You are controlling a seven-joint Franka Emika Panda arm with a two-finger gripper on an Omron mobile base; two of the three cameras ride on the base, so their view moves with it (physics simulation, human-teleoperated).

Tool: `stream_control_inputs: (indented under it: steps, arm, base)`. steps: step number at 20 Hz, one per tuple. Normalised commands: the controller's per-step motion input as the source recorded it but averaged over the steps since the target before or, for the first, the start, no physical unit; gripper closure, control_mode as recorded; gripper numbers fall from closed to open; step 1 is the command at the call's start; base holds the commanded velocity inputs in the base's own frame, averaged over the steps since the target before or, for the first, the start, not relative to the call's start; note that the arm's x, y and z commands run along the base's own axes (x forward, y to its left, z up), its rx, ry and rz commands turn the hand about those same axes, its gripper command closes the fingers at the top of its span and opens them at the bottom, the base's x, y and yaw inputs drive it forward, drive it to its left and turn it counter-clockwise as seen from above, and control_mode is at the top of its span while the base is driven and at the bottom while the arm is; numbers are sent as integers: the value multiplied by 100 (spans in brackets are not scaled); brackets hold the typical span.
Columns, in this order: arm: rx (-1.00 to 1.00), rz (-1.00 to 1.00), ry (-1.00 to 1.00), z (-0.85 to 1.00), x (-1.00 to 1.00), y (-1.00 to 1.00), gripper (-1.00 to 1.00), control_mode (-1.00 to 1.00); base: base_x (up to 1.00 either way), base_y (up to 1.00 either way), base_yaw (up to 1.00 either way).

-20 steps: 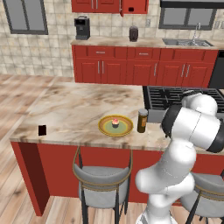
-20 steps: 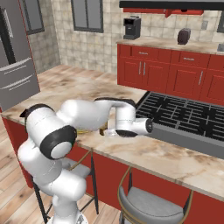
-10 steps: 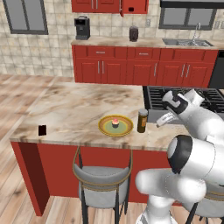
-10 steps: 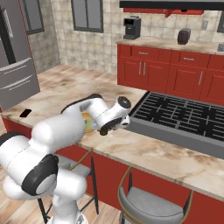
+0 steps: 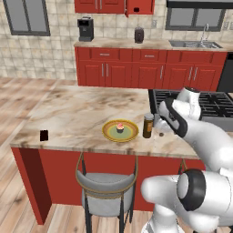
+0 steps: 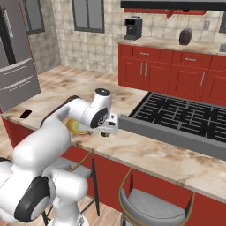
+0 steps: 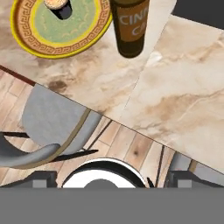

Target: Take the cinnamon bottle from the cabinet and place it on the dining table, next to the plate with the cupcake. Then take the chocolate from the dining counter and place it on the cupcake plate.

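Here the gripper (image 5: 160, 124) hangs with its jaws spread and empty, just right of the cinnamon bottle (image 5: 148, 125). The bottle stands upright on the dining table (image 5: 77, 113), beside the plate (image 5: 120, 131) holding the cupcake (image 5: 120, 127). The chocolate (image 5: 44, 135) lies well apart, near the table's left edge.

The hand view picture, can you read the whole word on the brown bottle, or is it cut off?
Hand view: the cinnamon bottle is cut off by the top edge, and its label letters run round the side, so just part reads. Left base view: the whole bottle shows beside the plate, but its label is too small to read.
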Motion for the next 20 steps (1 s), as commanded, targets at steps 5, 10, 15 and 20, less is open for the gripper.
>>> stream_control_inputs:
  steps: [5, 10, 15, 20]
  arm:
    - [-26, -25, 3, -2, -50, 39, -100, -100]
    - [-28, -22, -4, -2, -50, 33, -100, -100]
    - [-12, -18, -5, 0, -43, 24, -100, -100]
    - [0, -13, -8, 0, -49, 15, -100, -100]
  base:
    - [0, 0, 0]
    - [0, 0, 0]
    - [0, 0, 0]
    - [0, 0, 0]
